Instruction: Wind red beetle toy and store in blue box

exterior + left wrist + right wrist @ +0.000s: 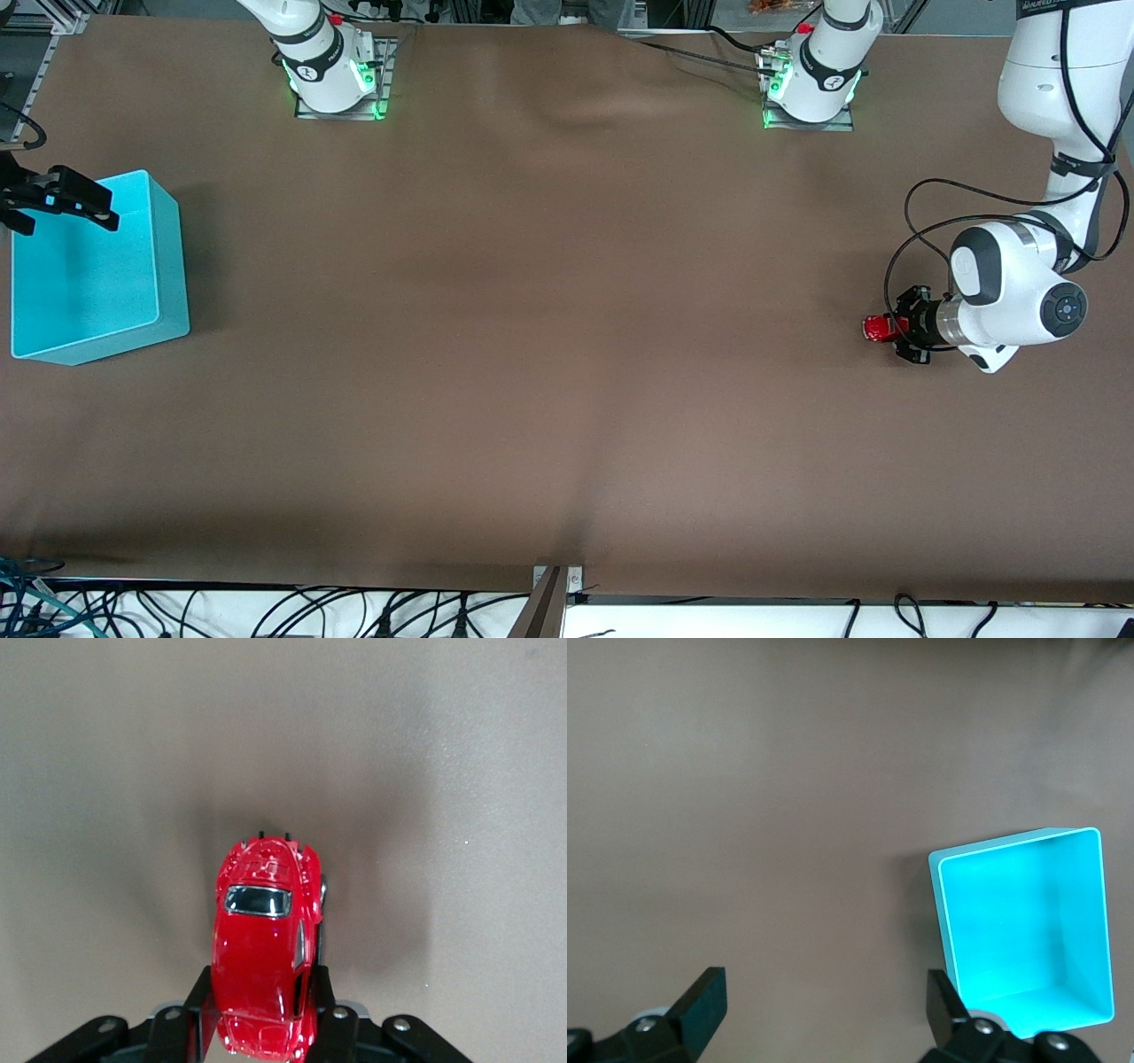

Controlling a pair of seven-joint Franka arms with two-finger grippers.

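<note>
Left gripper (897, 328): clamped on the red beetle toy (262, 948), low over the bench (549, 354).
Toy handling: I judge it light, rigid, glossy-slick; hold flanks.
Right gripper (819, 1014): waiting wide, empty, over blue box (97, 275).

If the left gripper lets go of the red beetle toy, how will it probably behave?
The red beetle toy, held in the left gripper, looks glossy, so probably slippery. It has wheels, so it may roll. It is tiny, likely light.
</note>
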